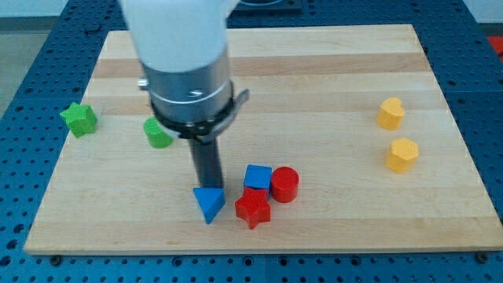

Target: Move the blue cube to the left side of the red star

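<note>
The blue cube [258, 177] sits at the lower middle of the wooden board [314, 71], touching the red star [253, 208] just below it and the red cylinder [284, 185] to its right. A blue triangle [209, 203] lies left of the red star. My tip [210, 189] is at the top edge of the blue triangle, left of the blue cube by a short gap. The rod hangs from the large white and grey arm body above.
A green star [79, 119] lies at the view's left edge of the board. A green cylinder [157, 133] lies beside the arm body. A yellow heart [391, 113] and a yellow hexagon [402, 155] lie at the view's right.
</note>
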You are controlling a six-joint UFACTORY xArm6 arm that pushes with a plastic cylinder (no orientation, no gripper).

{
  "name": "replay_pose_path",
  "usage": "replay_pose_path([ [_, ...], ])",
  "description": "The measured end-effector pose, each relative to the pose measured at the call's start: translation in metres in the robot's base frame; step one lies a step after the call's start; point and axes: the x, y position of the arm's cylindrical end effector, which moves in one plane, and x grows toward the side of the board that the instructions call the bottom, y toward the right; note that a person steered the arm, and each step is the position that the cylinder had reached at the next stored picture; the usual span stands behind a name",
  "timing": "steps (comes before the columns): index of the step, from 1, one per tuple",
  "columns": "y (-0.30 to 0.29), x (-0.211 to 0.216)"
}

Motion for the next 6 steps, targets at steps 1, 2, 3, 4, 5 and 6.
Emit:
replay_pose_path([
  [1, -0.024, 0.0],
  [2, -0.03, 0.019],
  [3, -0.027, 0.03],
  [4, -0.013, 0.034],
  [5, 0.014, 0.036],
  [6, 0.027, 0.038],
])
